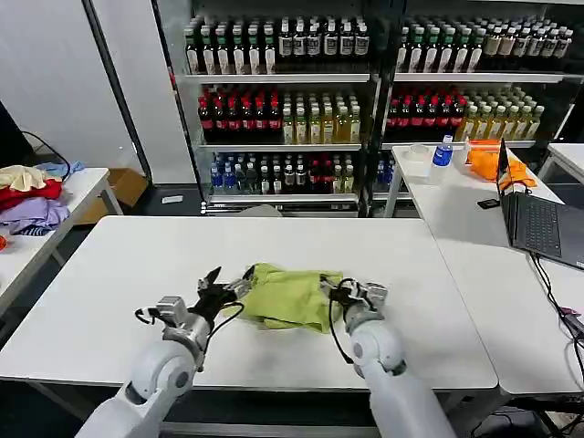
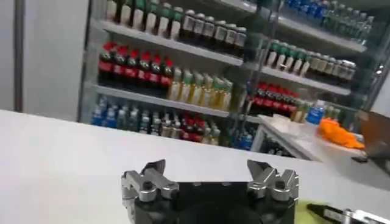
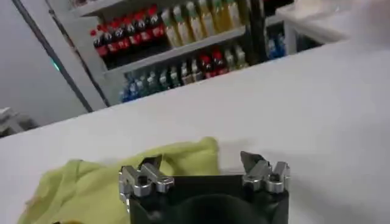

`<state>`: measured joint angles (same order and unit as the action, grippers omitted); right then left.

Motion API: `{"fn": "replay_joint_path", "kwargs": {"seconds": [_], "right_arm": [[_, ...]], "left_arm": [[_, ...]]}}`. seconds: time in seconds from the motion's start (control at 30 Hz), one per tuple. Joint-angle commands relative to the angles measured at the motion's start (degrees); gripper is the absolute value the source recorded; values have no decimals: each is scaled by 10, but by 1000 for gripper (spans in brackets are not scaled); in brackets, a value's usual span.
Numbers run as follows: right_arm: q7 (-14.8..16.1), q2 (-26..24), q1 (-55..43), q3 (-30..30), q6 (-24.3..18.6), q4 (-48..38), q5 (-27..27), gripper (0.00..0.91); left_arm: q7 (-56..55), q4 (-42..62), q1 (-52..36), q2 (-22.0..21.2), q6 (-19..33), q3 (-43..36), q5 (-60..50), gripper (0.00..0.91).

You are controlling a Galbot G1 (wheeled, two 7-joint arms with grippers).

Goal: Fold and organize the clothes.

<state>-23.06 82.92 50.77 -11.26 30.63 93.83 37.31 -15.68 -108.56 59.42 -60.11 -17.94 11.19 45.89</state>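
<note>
Both grippers flanking crosswise T-shirt

Light: bright, even, overhead | Shadows: faint beneath my arms on the white worktop | Blur: wrist views soft, shelved bottles smeared

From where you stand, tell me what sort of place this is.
Probably a lab or test room set up like a shop: shelves of bottled drinks line the back wall, plain white tables fill the floor, and an open laptop sits to the right. A yellow-green T-shirt lies on the table ahead.
</note>
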Motion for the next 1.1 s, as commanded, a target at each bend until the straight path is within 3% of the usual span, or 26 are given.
{"fn": "replay_joint_path", "kwargs": {"seconds": [0.03,0.17,0.27,0.37,0.5,0.57,0.67,0.7,0.73,0.77,0.9,1.0,1.1], "right_arm": [[-18,44,-66,30,-5,-94,47,0],[-16,36,-67,24,-6,-95,47,0],[2,22,-70,14,-7,-98,25,0],[38,5,-75,2,-3,-110,-30,0],[95,-23,-94,10,-28,-149,-174,0],[108,-28,-100,13,-56,-160,-217,0],[118,-25,-105,9,-77,-172,-232,0],[118,-27,-104,12,-77,-174,-244,50],[119,-27,-103,15,-84,-178,-256,615],[123,-28,-102,16,-102,-184,-274,907],[128,-29,-105,15,-212,-228,-331,907],[127,-29,-111,14,-308,-261,-413,907],[125,-36,-98,13,-324,-232,-430,907]], "left_arm": [[-1,-25,41,29,1,34,-7,907],[-1,-26,47,26,-5,37,-2,907],[-4,-20,40,24,-7,31,0,907],[-3,-25,42,24,-8,30,-1,907],[-2,-21,42,24,-9,24,-4,907],[-2,-25,44,20,-9,25,-5,907],[-1,-29,50,15,-10,23,-8,907],[-1,-28,50,15,-10,21,-10,907],[0,-28,51,15,-10,19,-12,907],[0,-28,51,15,-10,17,-14,907],[1,-31,49,12,-10,14,-15,907],[3,-28,47,10,-9,11,-18,907],[5,-21,44,4,-8,6,-23,907]]}}
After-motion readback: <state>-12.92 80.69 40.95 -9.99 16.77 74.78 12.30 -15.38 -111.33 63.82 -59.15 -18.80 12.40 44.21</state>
